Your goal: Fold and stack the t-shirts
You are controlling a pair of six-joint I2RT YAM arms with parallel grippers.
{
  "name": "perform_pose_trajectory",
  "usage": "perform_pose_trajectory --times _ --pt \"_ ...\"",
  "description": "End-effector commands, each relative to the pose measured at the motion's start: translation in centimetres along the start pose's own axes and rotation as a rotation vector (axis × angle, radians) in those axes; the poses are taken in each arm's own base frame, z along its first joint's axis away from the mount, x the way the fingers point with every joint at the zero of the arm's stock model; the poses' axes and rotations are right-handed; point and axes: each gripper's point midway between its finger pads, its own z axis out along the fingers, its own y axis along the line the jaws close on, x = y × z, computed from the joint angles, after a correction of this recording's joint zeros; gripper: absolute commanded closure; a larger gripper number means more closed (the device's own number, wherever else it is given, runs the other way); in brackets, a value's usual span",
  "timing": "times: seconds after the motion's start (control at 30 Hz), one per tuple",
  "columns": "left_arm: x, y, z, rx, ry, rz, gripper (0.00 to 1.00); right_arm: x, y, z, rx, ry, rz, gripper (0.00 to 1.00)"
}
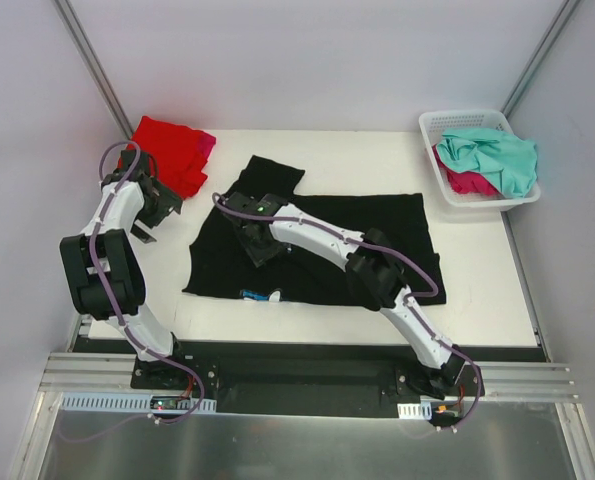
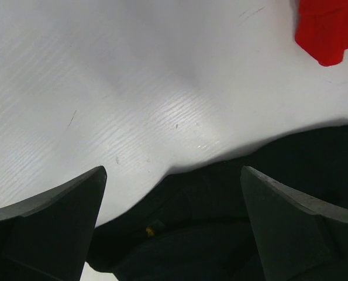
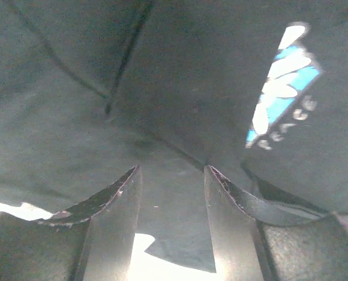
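A large black t-shirt (image 1: 397,225) lies spread across the middle of the white table (image 1: 477,280), one sleeve pointing toward the back and its near left hem carrying a small print (image 3: 282,82) of white petals on a blue patch. The tiny lettering beside the print is too blurred to read. A bright red t-shirt (image 1: 172,150) sits folded at the back left corner with a sliver of magenta at its right edge. In the white lattice basket (image 1: 455,197) at the back right, a teal-mint t-shirt (image 1: 497,155) is crumpled over a magenta-pink t-shirt (image 1: 467,182). The left pincer (image 2: 174,228) gapes wide above the black shirt's left edge. The right pincer (image 3: 172,193) has its jaws parted, low over the black cloth, nothing pinched.
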Motion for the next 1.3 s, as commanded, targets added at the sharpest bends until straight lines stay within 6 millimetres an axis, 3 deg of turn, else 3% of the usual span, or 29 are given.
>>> perform_pose_trajectory --times 0.0,0.13,0.37,0.5,0.57,0.67,0.77,0.9,1.0,1.2,1.27 --pt "-0.1 -0.6 -2.4 0.063 -0.022 0.024 0.01 -0.7 2.5 -0.7 -0.063 -0.042 -0.034 0.51" --pt "0.5 -0.7 -2.4 0.081 0.0 0.041 0.01 -0.7 3.1 -0.6 -0.075 -0.05 -0.074 0.52" --pt "1.0 -1.5 -2.9 0.116 0.004 0.062 0.01 -1.7 1.9 -0.6 -0.004 -0.098 -0.112 0.52" --pt "1.0 -1.9 -3.4 0.127 -0.011 0.082 0.01 -2.0 1.1 -0.9 0.052 -0.135 -0.19 0.53" --pt "0.9 -1.9 -3.5 0.13 -0.014 0.083 0.01 -1.6 0.6 0.0 0.083 -0.142 -0.259 0.52" --pt "0.7 -1.8 -3.7 0.126 -0.026 0.09 0.01 -1.5 1.2 -0.3 0.092 -0.158 -0.323 0.53" --pt "0.5 -1.8 -3.8 0.128 -0.03 0.094 0.01 -1.4 2.8 -1.2 0.078 -0.179 -0.367 0.53" --pt "0.6 -1.9 -3.6 0.125 -0.026 0.1 0.01 -2.4 5.5 -4.9 0.059 -0.247 -0.399 0.52" --pt "0.7 -1.9 -3.3 0.123 -0.016 0.1 0.01 -2.8 6.4 -7.1 0.053 -0.281 -0.42 0.52" --pt "0.8 -2.0 -3.5 0.128 -0.02 0.114 0.01 -2.8 6.0 -9.4 0.102 -0.328 -0.453 0.52" --pt "0.7 -2.0 -3.7 0.129 -0.027 0.118 0.01 -2.5 5.5 -8.7 0.128 -0.322 -0.453 0.52"
